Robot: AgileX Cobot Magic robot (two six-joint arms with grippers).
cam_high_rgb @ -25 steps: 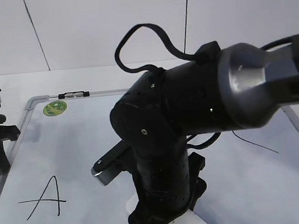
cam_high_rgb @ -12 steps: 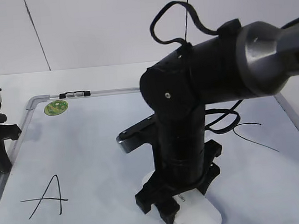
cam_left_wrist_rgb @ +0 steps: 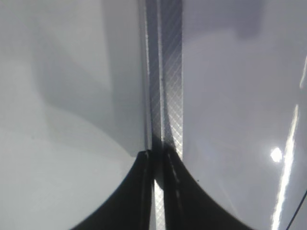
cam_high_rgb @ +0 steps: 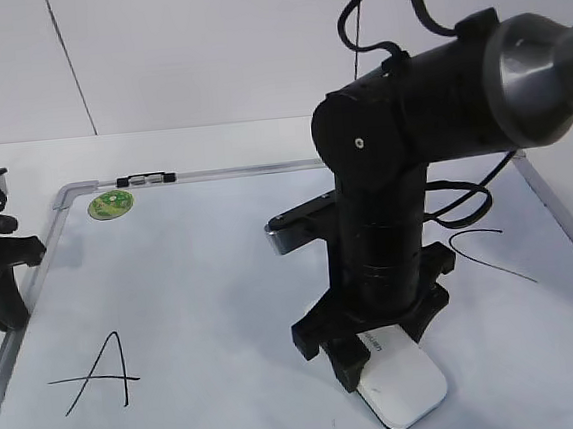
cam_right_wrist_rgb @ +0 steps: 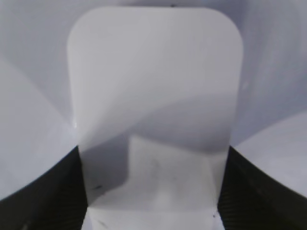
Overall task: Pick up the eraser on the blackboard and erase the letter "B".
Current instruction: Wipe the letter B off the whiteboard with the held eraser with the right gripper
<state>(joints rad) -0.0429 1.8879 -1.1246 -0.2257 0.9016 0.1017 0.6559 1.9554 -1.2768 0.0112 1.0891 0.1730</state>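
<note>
The right arm had the eraser [cam_high_rgb: 402, 387] pinched between its fingers [cam_right_wrist_rgb: 249, 191] by the long sides, so the white block's long axis ran straight out ahead of the right gripper [cam_high_rgb: 365, 360]. It sat flat on the whiteboard [cam_high_rgb: 202, 282], low and middle. No "B" showed where it sat; only the "A" [cam_high_rgb: 95, 375] to its left and the "C" [cam_high_rgb: 480, 248] to its right. The left gripper [cam_left_wrist_rgb: 158, 191], looking pressed together with nothing held, hung over the board's frame [cam_left_wrist_rgb: 165, 72], well apart from it all.

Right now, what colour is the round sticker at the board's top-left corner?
Green, with a paler design on it; the sticker shows best in the exterior view.
</note>
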